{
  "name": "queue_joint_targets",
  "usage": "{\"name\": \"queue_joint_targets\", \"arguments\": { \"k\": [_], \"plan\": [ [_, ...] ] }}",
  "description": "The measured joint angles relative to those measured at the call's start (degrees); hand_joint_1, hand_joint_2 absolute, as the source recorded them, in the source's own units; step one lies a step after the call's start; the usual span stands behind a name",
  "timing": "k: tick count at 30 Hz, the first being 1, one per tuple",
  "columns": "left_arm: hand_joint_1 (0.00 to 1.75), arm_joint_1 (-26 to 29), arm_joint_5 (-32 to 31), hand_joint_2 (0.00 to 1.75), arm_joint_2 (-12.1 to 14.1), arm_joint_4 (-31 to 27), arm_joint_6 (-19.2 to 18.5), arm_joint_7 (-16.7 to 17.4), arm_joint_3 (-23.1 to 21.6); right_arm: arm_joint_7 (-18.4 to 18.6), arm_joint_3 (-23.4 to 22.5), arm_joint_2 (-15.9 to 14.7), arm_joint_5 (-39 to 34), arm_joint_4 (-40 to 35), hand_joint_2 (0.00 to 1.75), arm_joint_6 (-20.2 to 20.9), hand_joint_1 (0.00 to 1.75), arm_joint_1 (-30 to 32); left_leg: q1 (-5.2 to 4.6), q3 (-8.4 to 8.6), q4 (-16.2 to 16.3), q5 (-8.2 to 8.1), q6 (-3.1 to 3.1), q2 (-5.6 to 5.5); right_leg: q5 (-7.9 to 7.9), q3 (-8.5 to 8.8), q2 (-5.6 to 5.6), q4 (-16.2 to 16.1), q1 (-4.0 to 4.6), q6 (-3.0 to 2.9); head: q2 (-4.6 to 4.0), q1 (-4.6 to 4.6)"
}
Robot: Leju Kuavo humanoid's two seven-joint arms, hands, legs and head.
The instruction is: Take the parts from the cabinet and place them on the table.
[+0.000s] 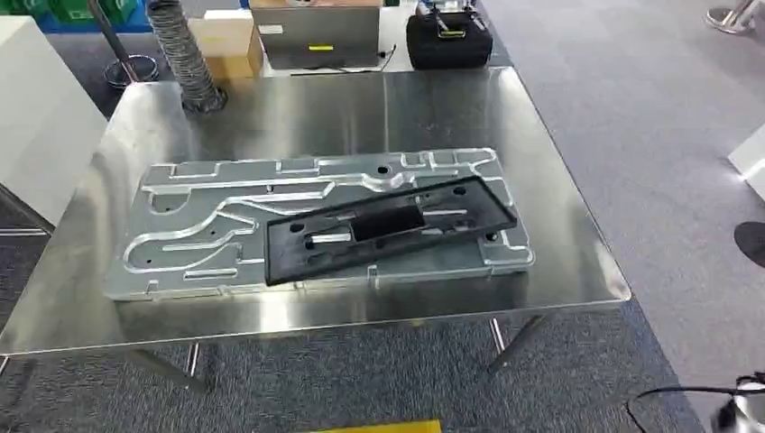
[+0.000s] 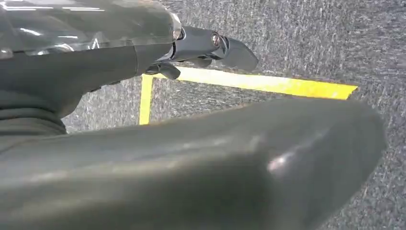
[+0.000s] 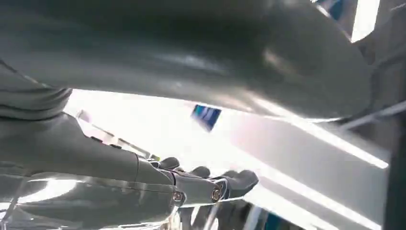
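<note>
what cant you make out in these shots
- Cabinet: no view gives a clear look at it.
- Black part on the silver plate: head view, fine detail too small.
- Left hand: left wrist view, thumb hides its grasp.
- Right hand: right wrist view, glare and blur hide what lies behind.

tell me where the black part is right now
In the head view, the black part lies tilted on the right half of the silver machined plate, which rests on the steel table.

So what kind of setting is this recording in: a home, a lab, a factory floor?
Probably a workshop or robot test lab. A steel table carries a machined metal plate with a black part on it, a ribbed extraction hose stands behind, and yellow floor tape marks the grey carpet.
</note>
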Motion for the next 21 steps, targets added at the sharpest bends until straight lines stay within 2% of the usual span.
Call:
{"name": "queue_joint_targets", "arguments": {
  "k": [1,2,4,5,6,7,8,9,11,12,13,16,17,18,19,20,21],
  "plan": [
    [0.00,0.0,0.0,0.00,0.0,0.0,-0.1,0.0,0.0,0.0,-1.6,0.6,0.9,0.0,0.00,0.6,0.00,1.1,-0.17,-0.22,-0.2,0.31,-0.46,0.04,0.41,-0.20,0.03,-0.2,-0.10,-0.46,0.00,0.00],
    [0.00,-0.3,0.0,0.00,0.0,0.0,-0.2,-0.1,0.0,0.0,-3.0,1.2,1.7,-0.1,0.00,0.6,0.00,2.4,-0.05,-0.51,0.4,-0.34,-0.73,0.19,1.14,-0.54,-0.18,-0.8,-0.68,-0.96,0.00,0.00],
    [0.00,-0.3,0.0,0.00,-0.1,0.0,-0.3,-0.2,0.0,0.0,-3.9,2.3,2.7,-0.1,0.00,0.0,0.00,3.9,0.00,-2.27,5.2,-5.83,-1.09,0.53,1.94,-1.52,-0.27,-0.9,-0.62,-1.72,0.00,0.00],
    [0.00,-0.3,0.0,0.00,-0.1,0.0,-0.4,-0.2,0.0,0.0,-4.3,2.9,3.2,0.0,0.00,-0.3,0.00,4.7,0.02,-3.83,10.5,-9.41,-1.30,0.63,2.45,-2.24,-0.27,-0.9,-0.58,-1.80,0.00,0.00],
    [0.00,-0.4,0.0,0.00,-0.1,0.0,-0.5,-0.3,0.0,0.0,-4.5,3.4,3.5,0.1,0.00,-0.5,0.00,5.2,0.02,-5.04,15.1,-11.88,-1.44,0.67,2.96,-2.97,-0.28,-0.8,-0.51,-1.82,0.00,-0.02],
    [0.00,-0.4,0.0,0.00,-0.1,0.0,-0.6,-0.5,0.0,0.0,-4.7,3.9,3.9,0.4,0.00,-0.6,0.00,5.6,0.02,-5.26,17.6,-13.09,-1.50,0.68,3.46,-3.64,-0.27,-0.7,-0.47,-1.80,0.00,-0.02],
    [0.00,-0.4,0.0,0.00,-0.1,0.0,-0.7,-0.7,0.0,0.0,-4.8,4.4,4.5,0.7,0.00,-0.6,0.00,5.9,0.02,-4.00,17.3,-12.93,-1.48,0.68,3.97,-4.37,-0.25,-0.7,-0.44,-1.76,0.00,0.00],
    [0.00,-0.4,0.0,0.00,-0.2,0.0,-0.7,-0.8,0.0,0.0,-4.8,4.9,5.1,1.2,0.00,-0.6,0.00,6.2,0.02,-1.37,14.3,-11.84,-1.35,0.68,4.42,-4.97,-0.14,-0.5,-0.42,-1.66,0.00,0.00],
    [0.00,-0.7,0.0,0.00,-0.2,0.0,-0.8,-0.9,0.0,0.0,-4.8,5.8,5.7,2.2,0.00,-0.6,0.00,6.7,-0.05,6.93,2.5,-8.39,-0.78,0.68,5.29,-6.11,-0.06,-0.2,-0.37,-1.36,0.00,-0.02],
    [0.00,-1.0,0.0,0.00,-0.1,0.0,-0.9,-0.9,0.0,0.0,-4.8,6.2,6.0,2.7,0.00,-0.7,0.00,6.8,-0.18,10.36,-2.4,-8.32,-0.33,0.66,5.73,-6.33,-0.14,0.1,-0.37,-1.14,0.00,-0.02],
    [0.00,-1.2,0.0,0.00,-0.1,0.0,-1.0,-0.9,0.0,0.0,-4.8,6.6,6.5,3.4,0.00,-1.0,0.00,7.1,-0.56,9.85,-2.7,-7.86,-0.09,0.63,6.17,-6.46,-0.15,0.1,-0.14,-0.71,0.00,0.00],
    [0.00,-1.0,0.0,0.00,-0.3,0.0,-1.0,-0.7,0.0,0.0,-4.6,7.8,7.8,6.3,0.00,-1.2,0.00,7.3,-0.88,9.32,-2.3,-6.66,0.78,0.68,7.89,-6.39,-0.03,-0.7,-0.44,0.33,0.00,0.00],
    [0.00,-0.9,0.0,0.00,-0.6,0.0,-1.0,-0.7,0.0,0.0,-4.6,8.2,8.0,7.5,0.00,-1.3,0.00,7.5,-0.35,8.69,-3.1,-5.44,1.16,0.92,8.39,-6.63,0.15,-0.9,-0.37,0.64,0.00,0.00],
    [0.00,-1.1,0.0,0.00,-0.9,0.0,-1.1,-0.6,0.0,0.0,-4.5,8.8,8.3,8.8,0.00,-1.4,0.00,7.9,-0.23,8.08,-3.1,-4.55,1.49,1.21,5.97,-7.33,0.13,0.1,-0.57,0.92,0.00,0.00],
    [0.00,-1.1,0.0,0.00,-0.9,0.0,-1.0,-0.6,0.0,0.0,-4.4,9.0,8.7,10.7,0.00,-1.3,0.00,7.9,-0.19,7.04,-3.1,-3.86,1.83,1.29,2.01,-8.19,0.10,2.9,-0.64,1.21,0.00,0.02],
    [0.00,-1.0,0.0,0.00,-1.0,0.0,-1.0,-0.6,0.0,0.0,-4.4,9.3,8.9,12.1,0.00,-1.3,0.00,7.8,-0.21,6.11,-3.1,-3.19,1.88,1.38,-1.93,-9.12,0.03,7.2,-0.78,1.56,0.00,0.00],
    [0.00,-1.0,0.0,0.00,-1.0,0.0,-0.9,-0.6,0.0,0.0,-4.4,9.7,9.2,13.5,0.00,-1.3,0.00,7.8,-0.27,5.28,-3.0,-2.56,1.90,1.49,-4.74,-9.99,0.02,11.7,-0.85,1.81,0.00,0.00]
  ]
}}
